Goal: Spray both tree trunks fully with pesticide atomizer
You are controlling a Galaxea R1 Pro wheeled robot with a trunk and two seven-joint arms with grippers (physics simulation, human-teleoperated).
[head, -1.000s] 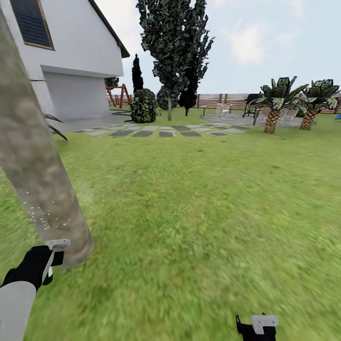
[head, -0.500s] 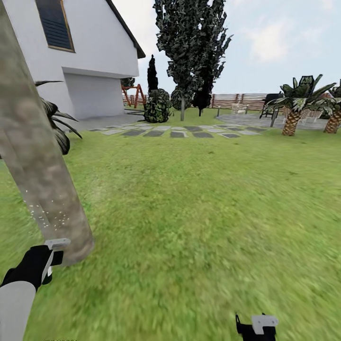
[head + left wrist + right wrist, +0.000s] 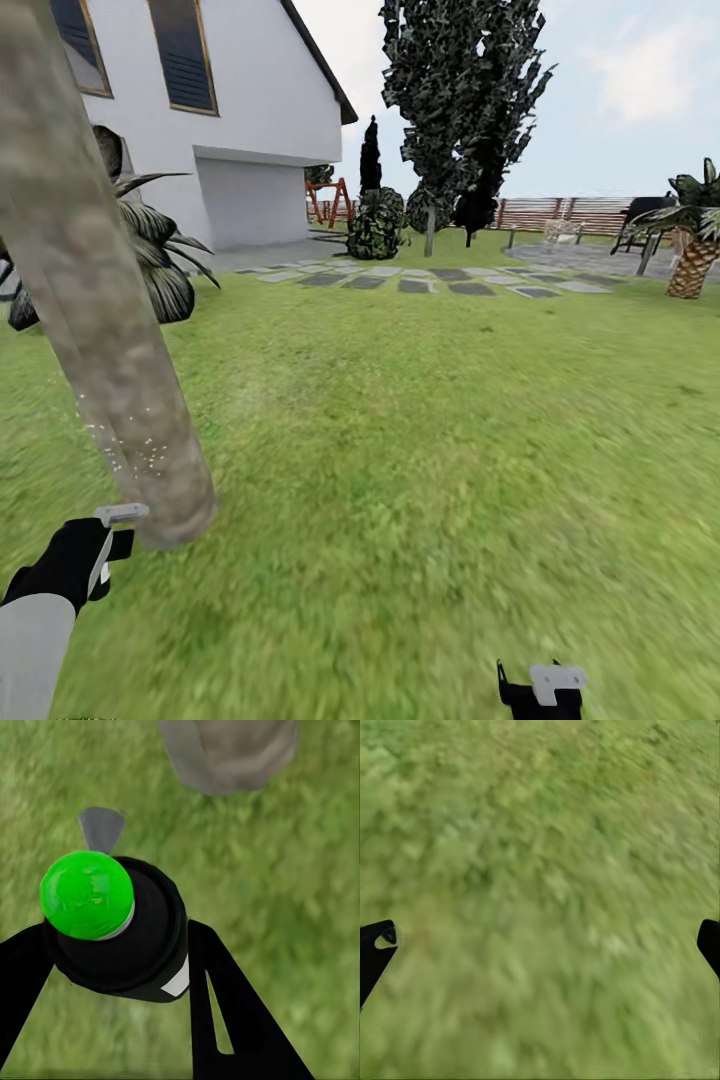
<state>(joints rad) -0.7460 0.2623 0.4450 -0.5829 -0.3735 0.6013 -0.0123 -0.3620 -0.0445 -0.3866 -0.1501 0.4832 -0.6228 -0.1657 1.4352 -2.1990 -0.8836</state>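
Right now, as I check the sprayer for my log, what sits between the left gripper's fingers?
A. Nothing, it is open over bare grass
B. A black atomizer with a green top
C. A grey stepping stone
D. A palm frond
B: the left wrist view shows the left gripper shut on the black atomizer with its green top, near the tree trunk.

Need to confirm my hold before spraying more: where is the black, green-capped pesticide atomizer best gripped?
Around its round black body, below the green cap, fingers closing from opposite sides as the left gripper does, leaving the nozzle facing the pale trunk.
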